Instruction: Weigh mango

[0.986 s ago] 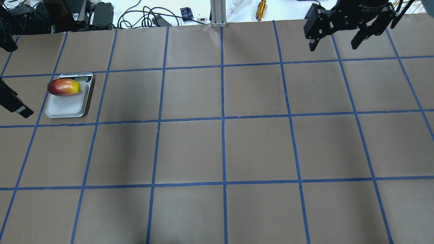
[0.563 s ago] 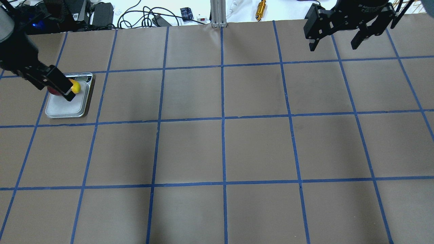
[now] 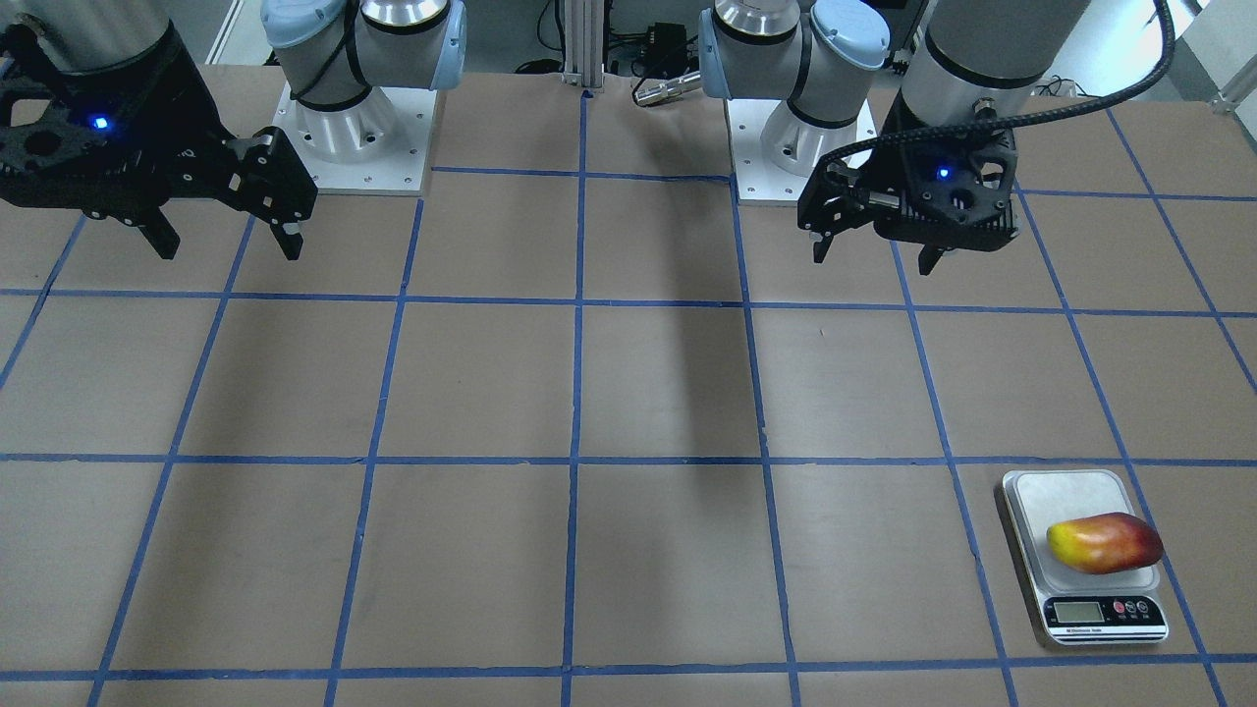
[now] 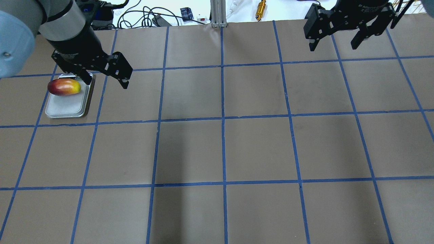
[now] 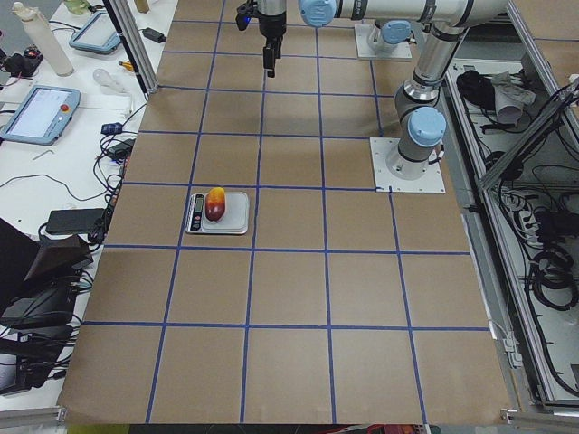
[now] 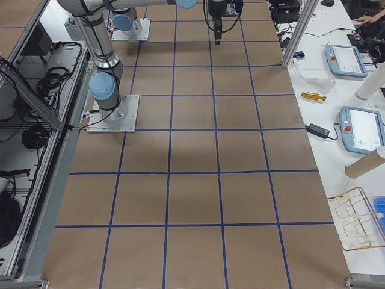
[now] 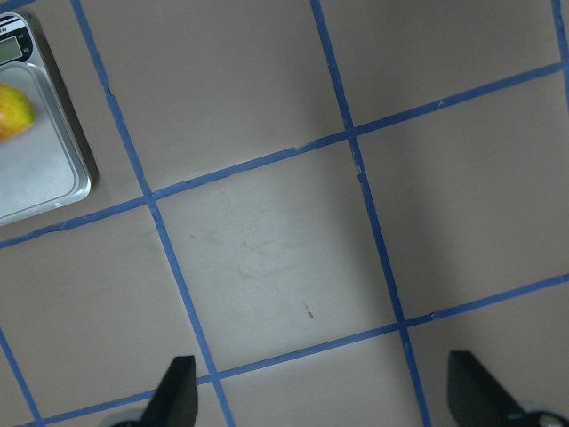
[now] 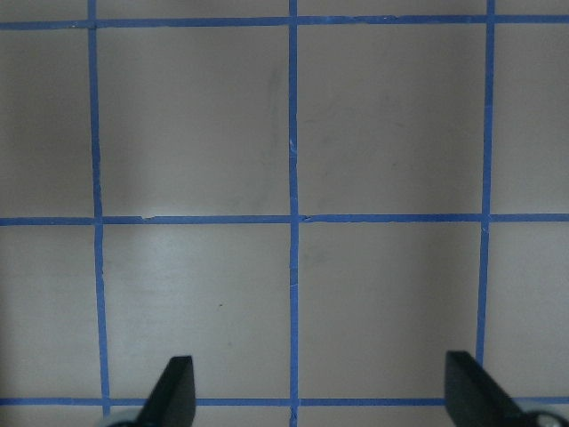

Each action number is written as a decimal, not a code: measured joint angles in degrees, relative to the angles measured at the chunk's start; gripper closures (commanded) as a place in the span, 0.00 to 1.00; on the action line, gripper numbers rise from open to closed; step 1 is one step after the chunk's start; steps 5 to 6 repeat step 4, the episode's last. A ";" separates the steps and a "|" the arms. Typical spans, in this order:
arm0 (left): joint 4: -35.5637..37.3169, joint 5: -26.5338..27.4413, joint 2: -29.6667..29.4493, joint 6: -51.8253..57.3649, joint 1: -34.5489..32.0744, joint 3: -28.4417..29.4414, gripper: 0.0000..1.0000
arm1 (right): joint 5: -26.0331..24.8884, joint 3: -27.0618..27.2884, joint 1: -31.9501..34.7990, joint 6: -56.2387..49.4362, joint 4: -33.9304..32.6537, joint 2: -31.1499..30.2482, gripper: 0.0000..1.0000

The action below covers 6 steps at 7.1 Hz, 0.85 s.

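The mango, yellow at one end and red-orange at the other, lies on the silver scale at the table's far left, close to the display end. It also shows in the front view on the scale, and at the edge of the left wrist view. My left gripper is open and empty, raised above the table just right of the scale. My right gripper is open and empty, raised at the far right.
Brown paper with a blue tape grid covers the table. Cables, power bricks and a metal post lie beyond the far edge. The arm bases stand on the robot's side.
My left arm has swung in from the left edge, passed over the scale, and now hangs right of it. The mango stays on the scale. The right arm has not moved.
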 measured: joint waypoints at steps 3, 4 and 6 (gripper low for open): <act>1.48 -0.44 -4.30 -5.01 -1.81 6.54 0.00 | -0.02 0.00 -0.03 0.00 0.00 0.02 0.00; 1.47 -0.66 -5.17 -5.08 -1.92 7.81 0.00 | -0.05 0.00 -0.02 0.00 0.00 0.03 0.00; 1.47 -0.66 -5.17 -5.08 -1.92 7.81 0.00 | -0.05 0.00 -0.02 0.00 0.00 0.03 0.00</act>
